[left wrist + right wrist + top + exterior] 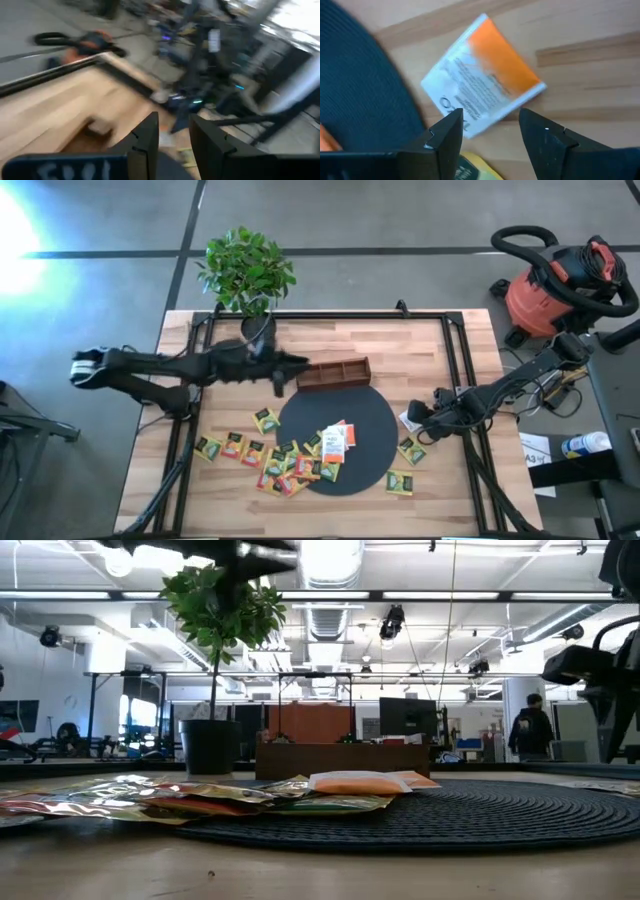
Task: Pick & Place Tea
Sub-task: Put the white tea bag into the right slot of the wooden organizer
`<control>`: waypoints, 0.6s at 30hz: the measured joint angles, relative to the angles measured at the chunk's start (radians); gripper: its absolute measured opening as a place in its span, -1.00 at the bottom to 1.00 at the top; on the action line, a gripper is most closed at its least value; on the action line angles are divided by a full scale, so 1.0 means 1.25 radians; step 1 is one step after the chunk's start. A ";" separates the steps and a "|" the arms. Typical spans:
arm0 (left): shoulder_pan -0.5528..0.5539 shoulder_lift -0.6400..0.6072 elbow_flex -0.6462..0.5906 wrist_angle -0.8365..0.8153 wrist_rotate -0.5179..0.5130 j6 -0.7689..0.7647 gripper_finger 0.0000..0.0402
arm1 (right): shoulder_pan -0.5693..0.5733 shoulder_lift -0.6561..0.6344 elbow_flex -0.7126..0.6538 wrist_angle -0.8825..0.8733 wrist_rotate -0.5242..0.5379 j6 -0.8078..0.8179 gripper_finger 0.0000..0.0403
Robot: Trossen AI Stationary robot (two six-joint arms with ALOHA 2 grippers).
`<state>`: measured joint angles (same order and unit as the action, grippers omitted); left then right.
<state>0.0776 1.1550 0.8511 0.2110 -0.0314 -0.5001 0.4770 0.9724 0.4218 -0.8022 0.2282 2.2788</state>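
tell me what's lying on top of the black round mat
On the black round mat, two white-and-orange tea sachets lie near its middle, and a few green and orange ones overlap its near-left edge. Anything beneath them is hidden.

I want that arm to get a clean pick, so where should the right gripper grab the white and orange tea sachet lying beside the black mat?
Come straight down on the white-and-orange sachet. It lies flat on the wood, so the open right gripper should probably pinch the near white edge.
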 joint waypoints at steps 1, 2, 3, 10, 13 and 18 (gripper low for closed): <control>0.005 0.040 0.037 -0.036 0.035 0.011 -0.59 | 0.001 0.008 0.011 -0.016 -0.002 0.000 -0.07; 0.008 0.076 0.070 -0.069 0.053 0.025 -0.59 | 0.002 0.013 0.023 -0.027 -0.003 0.001 -0.07; 0.008 0.112 0.104 -0.101 0.060 0.041 -0.59 | 0.003 0.019 0.032 -0.040 -0.007 0.000 -0.07; 0.012 0.288 0.261 -0.218 0.061 0.149 -0.59 | 0.014 0.101 0.026 -0.023 -0.042 0.018 -0.07; 0.011 0.335 0.297 -0.256 0.061 0.184 -0.59 | 0.014 0.138 0.016 0.003 -0.031 0.034 -0.07; 0.011 0.352 0.337 -0.292 0.056 0.245 -0.59 | 0.010 0.173 0.012 0.019 0.015 0.035 -0.07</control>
<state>0.0908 1.5947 1.2723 -0.1540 0.0391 -0.1940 0.4901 1.1890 0.4364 -0.7790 0.2467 2.3230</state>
